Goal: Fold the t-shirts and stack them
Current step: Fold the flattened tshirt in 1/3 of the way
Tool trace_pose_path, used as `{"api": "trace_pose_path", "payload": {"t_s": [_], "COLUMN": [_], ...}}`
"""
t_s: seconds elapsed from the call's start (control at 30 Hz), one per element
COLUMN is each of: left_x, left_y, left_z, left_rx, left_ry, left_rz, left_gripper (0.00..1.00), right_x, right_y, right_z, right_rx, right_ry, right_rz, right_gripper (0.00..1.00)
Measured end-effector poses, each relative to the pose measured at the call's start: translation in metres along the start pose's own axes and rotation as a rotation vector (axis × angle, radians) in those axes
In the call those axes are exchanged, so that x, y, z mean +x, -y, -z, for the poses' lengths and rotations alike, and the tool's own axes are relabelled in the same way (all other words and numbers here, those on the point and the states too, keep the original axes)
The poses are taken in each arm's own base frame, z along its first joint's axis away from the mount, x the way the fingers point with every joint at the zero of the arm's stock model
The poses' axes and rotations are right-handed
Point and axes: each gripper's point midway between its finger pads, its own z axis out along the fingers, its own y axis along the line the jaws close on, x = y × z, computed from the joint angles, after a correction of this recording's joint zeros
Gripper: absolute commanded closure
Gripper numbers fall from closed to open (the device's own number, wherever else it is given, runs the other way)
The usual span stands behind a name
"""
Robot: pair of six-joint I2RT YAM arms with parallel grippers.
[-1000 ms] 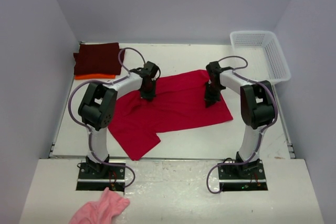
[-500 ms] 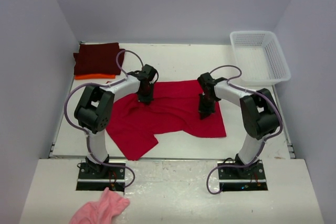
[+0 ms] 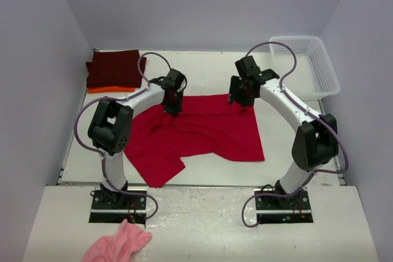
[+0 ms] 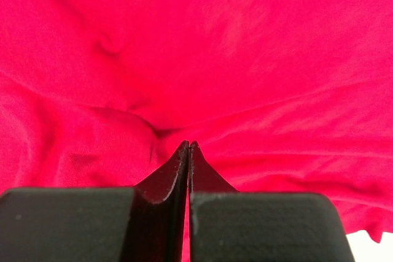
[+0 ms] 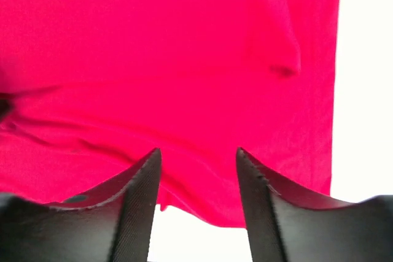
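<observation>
Red t-shirt (image 3: 202, 130) lies rumpled in the middle of the table (image 3: 295, 151). Its soft creases run toward my left gripper (image 4: 188, 145), whose fingers are pressed together on nothing, over the shirt in from its far edge. My right gripper (image 5: 198, 150) hangs over the far right corner, fingers apart and holding nothing. Of the orange t-shirt (image 3: 101, 89) only a strip shows under the folded maroon t-shirt (image 3: 113, 69), far left.

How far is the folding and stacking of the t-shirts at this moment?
Done: the maroon shirt lies folded on the orange shirt in the far left corner. In hand: the red shirt lies spread and rumpled; the left gripper is shut and empty above it, and the right gripper is open above it. Left: finish folding it and set it on the maroon shirt.
</observation>
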Motion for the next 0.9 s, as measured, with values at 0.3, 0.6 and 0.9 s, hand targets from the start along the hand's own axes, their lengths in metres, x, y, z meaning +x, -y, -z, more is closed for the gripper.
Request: {"api": "trace_pose_path", "payload": {"t_s": [0.3,0.6,0.9], "left_x": [-0.029,-0.081,-0.072], "left_y": [0.015,0.041,0.043], "left_z": [0.019,0.026,-0.006], "left_rx": [0.048,0.120,0.113], "left_ry": [0.055,0.135,0.059], "left_rz": [-0.008,-0.027,-0.034], "left_gripper": [1.00,1.00,1.00], "right_x": [-0.019,-0.018,-0.023], "right_y": [0.049,0.023,0.032], "right_z": [-0.014,-0.026,-0.056], "right_rx": [-0.122,-0.228,-0.131], "right_ry": [0.033,0.016,-0.029], "right_rz": [-0.288,-0.367,-0.413], "right_gripper": [0.50,0.47,0.47]}}
